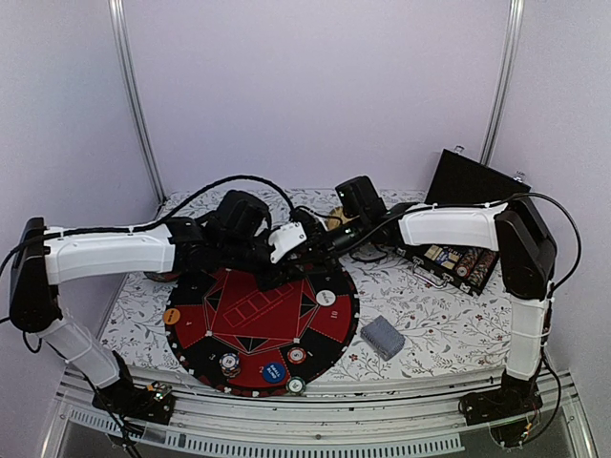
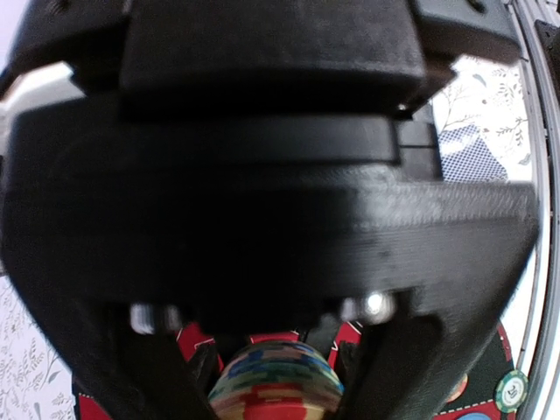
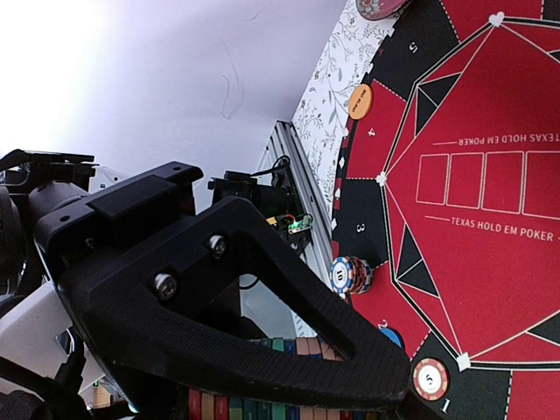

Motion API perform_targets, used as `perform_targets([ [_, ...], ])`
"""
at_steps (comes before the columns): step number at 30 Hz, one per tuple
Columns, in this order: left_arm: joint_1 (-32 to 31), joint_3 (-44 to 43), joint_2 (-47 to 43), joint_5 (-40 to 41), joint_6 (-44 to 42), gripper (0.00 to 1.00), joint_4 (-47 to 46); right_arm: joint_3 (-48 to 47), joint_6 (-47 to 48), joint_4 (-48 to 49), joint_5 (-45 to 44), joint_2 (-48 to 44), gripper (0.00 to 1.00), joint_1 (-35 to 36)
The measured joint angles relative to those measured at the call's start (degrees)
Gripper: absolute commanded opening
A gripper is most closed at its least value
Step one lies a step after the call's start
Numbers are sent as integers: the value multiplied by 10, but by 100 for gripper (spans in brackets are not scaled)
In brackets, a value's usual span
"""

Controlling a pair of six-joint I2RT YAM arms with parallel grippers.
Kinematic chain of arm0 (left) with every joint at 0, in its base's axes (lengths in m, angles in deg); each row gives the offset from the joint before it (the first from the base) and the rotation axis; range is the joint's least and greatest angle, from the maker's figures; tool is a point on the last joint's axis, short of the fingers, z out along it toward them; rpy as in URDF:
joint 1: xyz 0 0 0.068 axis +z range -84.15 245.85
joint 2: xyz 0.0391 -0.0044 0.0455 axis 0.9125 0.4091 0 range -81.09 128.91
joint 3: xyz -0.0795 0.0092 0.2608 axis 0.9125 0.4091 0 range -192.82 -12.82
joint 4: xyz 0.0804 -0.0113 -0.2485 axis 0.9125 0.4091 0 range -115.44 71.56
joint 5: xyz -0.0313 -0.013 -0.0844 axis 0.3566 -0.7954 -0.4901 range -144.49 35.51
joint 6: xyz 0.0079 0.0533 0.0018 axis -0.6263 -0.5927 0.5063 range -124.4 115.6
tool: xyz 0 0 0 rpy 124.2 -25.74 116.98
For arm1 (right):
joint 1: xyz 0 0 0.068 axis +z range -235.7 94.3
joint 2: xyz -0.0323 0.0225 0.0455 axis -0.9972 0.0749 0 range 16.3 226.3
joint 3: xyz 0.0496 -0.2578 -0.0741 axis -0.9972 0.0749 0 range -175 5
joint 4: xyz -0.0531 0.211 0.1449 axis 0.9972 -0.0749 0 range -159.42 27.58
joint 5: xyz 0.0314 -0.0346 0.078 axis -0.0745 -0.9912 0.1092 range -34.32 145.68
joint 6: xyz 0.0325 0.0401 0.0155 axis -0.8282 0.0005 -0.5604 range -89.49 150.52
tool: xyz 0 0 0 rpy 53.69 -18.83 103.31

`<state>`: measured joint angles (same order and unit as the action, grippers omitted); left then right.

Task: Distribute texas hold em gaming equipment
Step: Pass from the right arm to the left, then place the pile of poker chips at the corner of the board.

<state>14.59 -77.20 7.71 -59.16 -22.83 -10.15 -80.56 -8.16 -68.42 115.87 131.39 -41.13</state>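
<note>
A round red and black Texas hold'em mat (image 1: 258, 320) lies at the table's middle. On it are an orange button (image 1: 172, 316), a white button (image 1: 326, 298), a chip stack (image 1: 228, 364), a blue button (image 1: 273, 372), a red and white chip (image 1: 298, 356) and a green chip (image 1: 296, 385). My left gripper (image 1: 283, 265) hovers over the mat's far edge, shut on a multicoloured stack of chips (image 2: 276, 381). My right gripper (image 1: 320, 240) meets it there, and a row of chips (image 3: 262, 409) lies between its fingers (image 3: 262, 289). A grey-blue card deck (image 1: 382, 336) lies to the right of the mat.
An open black case (image 1: 458, 258) holding more chips stands at the back right. A small red patterned dish (image 3: 381, 7) sits beyond the mat's far left edge. Both arms cross above the mat's far half. The rail (image 1: 315, 420) runs along the near edge.
</note>
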Motion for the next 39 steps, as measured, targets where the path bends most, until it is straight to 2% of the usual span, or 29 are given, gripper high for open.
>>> perform_targets([
  [5, -1, 15, -8, 10, 9, 0, -2, 0, -5, 19, 7, 12, 40, 4],
  [15, 1, 35, -25, 12, 18, 0, -5, 19, -38, 102, 38, 26, 66, 2],
  [24, 6, 42, -30, 6, 25, 0, 3, 81, -88, 213, 69, 26, 70, -15],
  [28, 9, 43, -30, 6, 39, 0, 14, 99, -111, 246, 68, 26, 76, -20],
  [34, 41, 65, -34, 8, 96, 0, 26, 150, -119, 258, 27, -1, 75, -65],
  [39, 71, 121, -69, 33, 186, 0, 41, 200, -110, 251, -14, -38, 75, -113],
])
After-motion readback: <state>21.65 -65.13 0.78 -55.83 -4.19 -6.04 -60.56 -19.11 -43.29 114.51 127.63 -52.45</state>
